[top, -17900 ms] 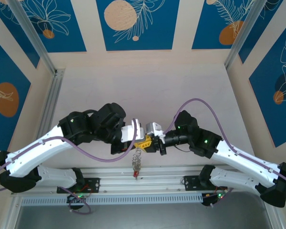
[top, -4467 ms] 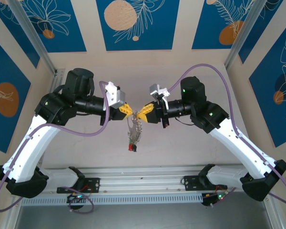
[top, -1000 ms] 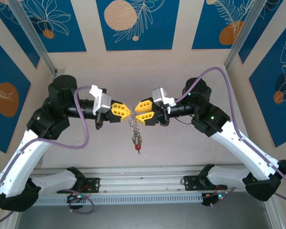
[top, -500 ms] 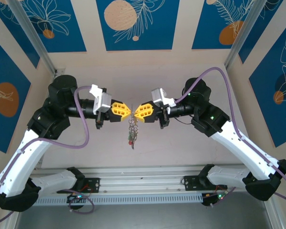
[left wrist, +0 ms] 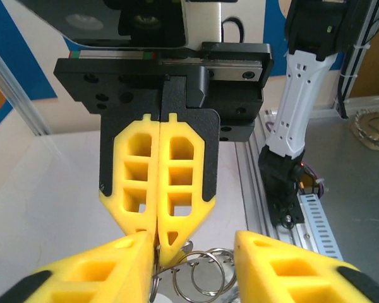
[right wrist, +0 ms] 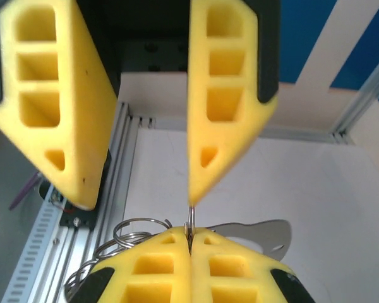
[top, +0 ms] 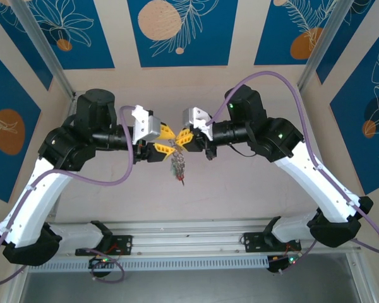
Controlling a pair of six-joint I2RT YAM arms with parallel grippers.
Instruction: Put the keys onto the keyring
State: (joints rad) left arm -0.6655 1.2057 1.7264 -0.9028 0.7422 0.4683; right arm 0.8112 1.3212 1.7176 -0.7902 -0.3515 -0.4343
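The keys (top: 178,169) hang as a small silvery bunch with a red tag below the two grippers, above the table. My right gripper (top: 180,137) (right wrist: 189,232) is shut on the thin wire of the keyring (right wrist: 189,218), which stands edge-on out of its tips. A flat silvery key (right wrist: 265,230) and several wire rings (right wrist: 136,230) lie just behind its fingers. My left gripper (top: 172,142) (left wrist: 192,237) faces it tip to tip and is open. One of its fingers (left wrist: 88,268) is just short of the right gripper's shut tips (left wrist: 156,243). Rings (left wrist: 202,274) hang in the gap.
The pale table (top: 240,189) lies well below both grippers. An aluminium rail (top: 189,230) runs along the near edge by the arm bases. Blue patterned panels (top: 177,31) wall the far side and both flanks.
Both grippers have risen and moved toward the far side. The left gripper's fingers have rotated and spread. The key bunch hangs higher and shorter.
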